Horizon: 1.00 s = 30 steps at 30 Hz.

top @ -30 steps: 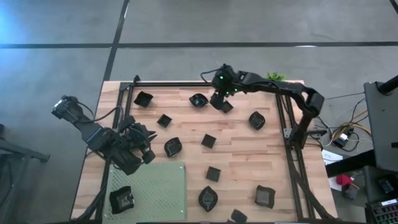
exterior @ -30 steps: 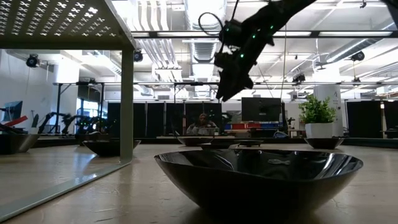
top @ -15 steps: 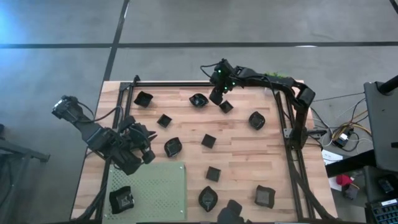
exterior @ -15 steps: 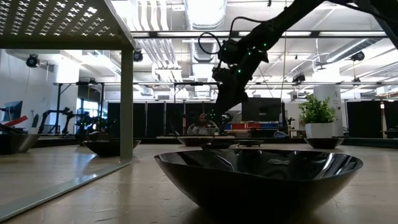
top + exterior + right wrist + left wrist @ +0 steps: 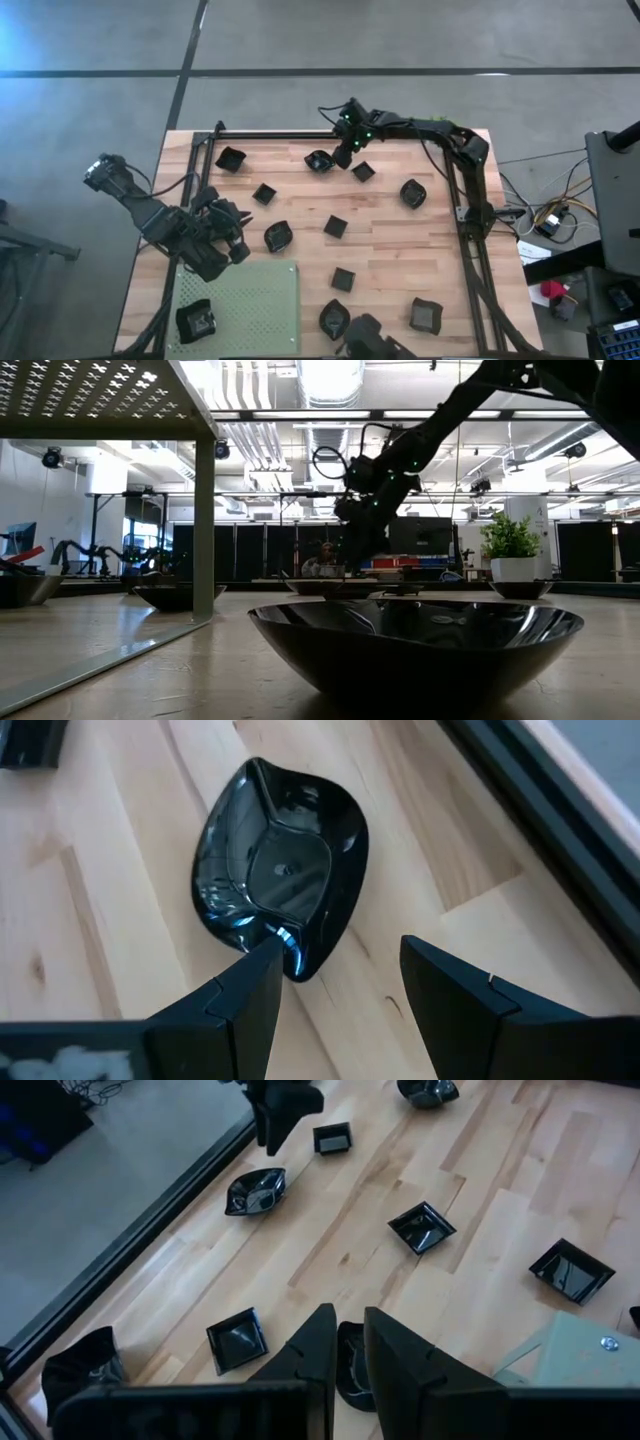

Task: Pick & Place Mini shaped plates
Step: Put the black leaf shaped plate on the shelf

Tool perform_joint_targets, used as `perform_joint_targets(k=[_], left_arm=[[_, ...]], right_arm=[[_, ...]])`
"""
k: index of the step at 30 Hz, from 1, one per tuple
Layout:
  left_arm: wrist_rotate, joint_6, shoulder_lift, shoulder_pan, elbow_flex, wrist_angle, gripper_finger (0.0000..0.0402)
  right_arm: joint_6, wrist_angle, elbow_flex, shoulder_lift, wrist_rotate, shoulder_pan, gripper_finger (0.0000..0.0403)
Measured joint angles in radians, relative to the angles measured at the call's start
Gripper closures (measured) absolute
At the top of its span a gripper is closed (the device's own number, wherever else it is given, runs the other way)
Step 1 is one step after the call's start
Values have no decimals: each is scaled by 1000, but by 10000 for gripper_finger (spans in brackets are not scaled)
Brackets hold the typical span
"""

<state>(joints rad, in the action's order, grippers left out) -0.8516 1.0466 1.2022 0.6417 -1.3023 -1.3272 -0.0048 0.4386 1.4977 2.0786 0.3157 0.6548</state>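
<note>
1. I see a leaf-shaped dish [image 5: 280, 885] lying on the desk [image 5: 390, 235] near its far edge, among other small black dishes.
2. My right hand [image 5: 340, 985] hangs half open just over its rim, holding nothing.
3. My left hand [image 5: 343, 1355] waits by the green stand [image 5: 250, 305], fingers close together, nothing between them.
</note>
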Motion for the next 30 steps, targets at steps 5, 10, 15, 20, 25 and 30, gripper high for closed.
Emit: perform_joint_targets(k=[5, 10, 15, 20, 25, 30], left_arm=[[0, 0, 0, 0, 0, 0, 353], [0, 0, 0, 0, 0, 0, 353], [0, 0, 0, 0, 0, 0, 353], [1, 0, 0, 0, 0, 1, 353], [0, 0, 0, 0, 0, 2, 353], [1, 0, 0, 0, 0, 3, 353]], right_arm=[[2, -13, 9, 25, 0, 1, 202], [6, -19, 8, 54, 0, 0, 202], [8, -28, 8, 71, 2, 0, 202], [29, -29, 9, 83, 8, -2, 202], [28, -29, 8, 84, 8, -2, 204], [31, -26, 9, 84, 55, -2, 231]])
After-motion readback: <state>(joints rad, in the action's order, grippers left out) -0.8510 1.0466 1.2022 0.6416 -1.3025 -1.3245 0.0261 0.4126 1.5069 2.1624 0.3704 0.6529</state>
